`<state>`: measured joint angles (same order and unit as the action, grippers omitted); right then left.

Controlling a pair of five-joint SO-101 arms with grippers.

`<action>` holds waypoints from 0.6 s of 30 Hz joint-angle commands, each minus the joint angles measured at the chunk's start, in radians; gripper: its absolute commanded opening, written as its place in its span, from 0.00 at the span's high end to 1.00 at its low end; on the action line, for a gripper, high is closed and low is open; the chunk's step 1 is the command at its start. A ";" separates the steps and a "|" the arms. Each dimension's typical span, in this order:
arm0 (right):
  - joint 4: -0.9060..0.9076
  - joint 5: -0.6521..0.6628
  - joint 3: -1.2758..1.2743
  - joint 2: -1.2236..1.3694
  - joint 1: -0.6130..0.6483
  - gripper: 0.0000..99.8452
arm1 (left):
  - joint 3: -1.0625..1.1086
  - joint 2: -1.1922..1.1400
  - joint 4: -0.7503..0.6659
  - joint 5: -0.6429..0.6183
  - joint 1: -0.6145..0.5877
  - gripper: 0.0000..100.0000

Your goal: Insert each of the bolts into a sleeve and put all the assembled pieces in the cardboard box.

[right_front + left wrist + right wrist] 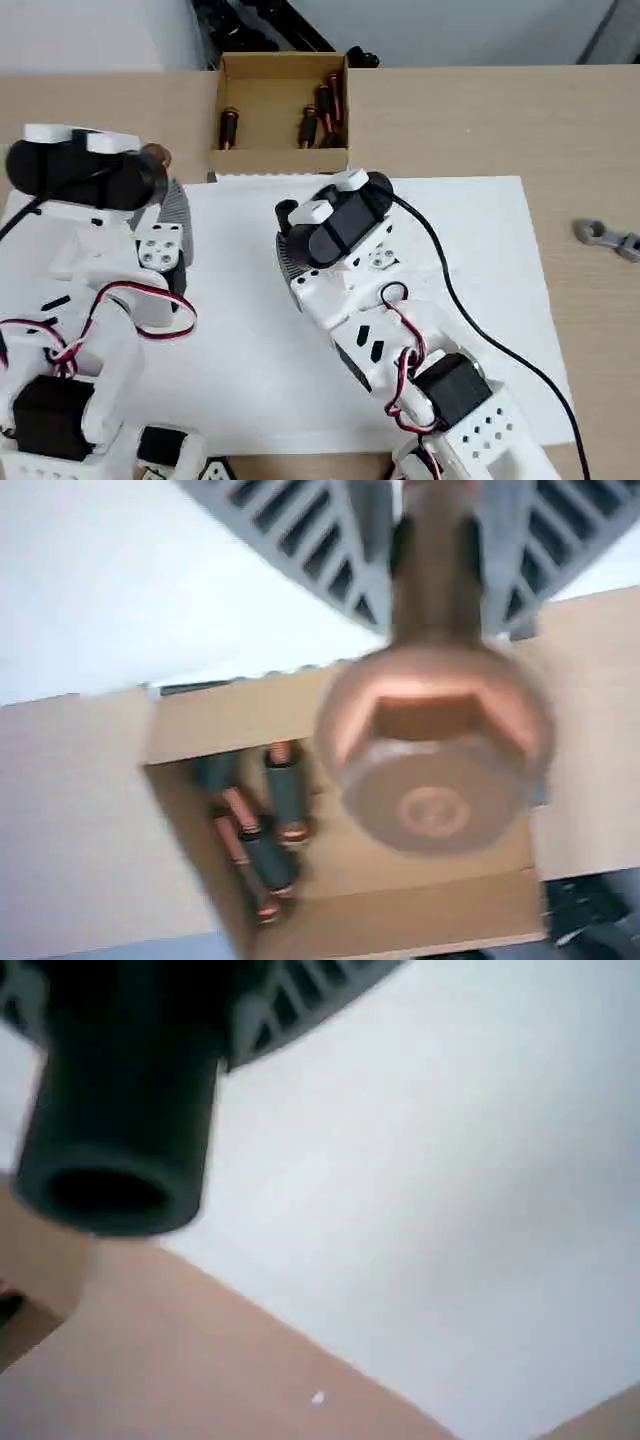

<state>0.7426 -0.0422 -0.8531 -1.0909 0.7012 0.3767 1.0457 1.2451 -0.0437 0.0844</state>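
My left gripper [436, 540] is shut on a copper bolt [432, 745], whose hex head points away from the wrist toward the cardboard box [90, 810]. In the high view this gripper [170, 212] hovers over the white sheet's far left corner, just left of the box [280, 160], and the bolt head [156, 155] shows there. My right gripper [130, 1010] is shut on a black sleeve [120, 1130] whose open end faces out. From above, the right gripper [288, 252] hangs over the sheet's middle, in front of the box. Several assembled pieces [318, 115] lie in the box.
A white sheet [480, 260] covers the wooden table [580, 130] under both arms. A metal wrench [605, 236] lies on the bare wood at the far right. Dark equipment stands behind the box at the table's back edge.
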 commanded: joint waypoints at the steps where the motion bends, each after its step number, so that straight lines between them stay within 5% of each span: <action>1: 0.012 -0.015 0.008 -0.002 0.025 1.00 | -0.071 0.014 -0.005 -0.005 0.046 0.99; 18: -0.137 -0.064 0.006 -0.002 0.024 1.00 | -0.125 0.014 -0.038 -0.230 0.104 0.99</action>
<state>0.6398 -0.0775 -0.8531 -1.0909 0.7165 0.3000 1.0457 1.2451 -0.2478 0.1826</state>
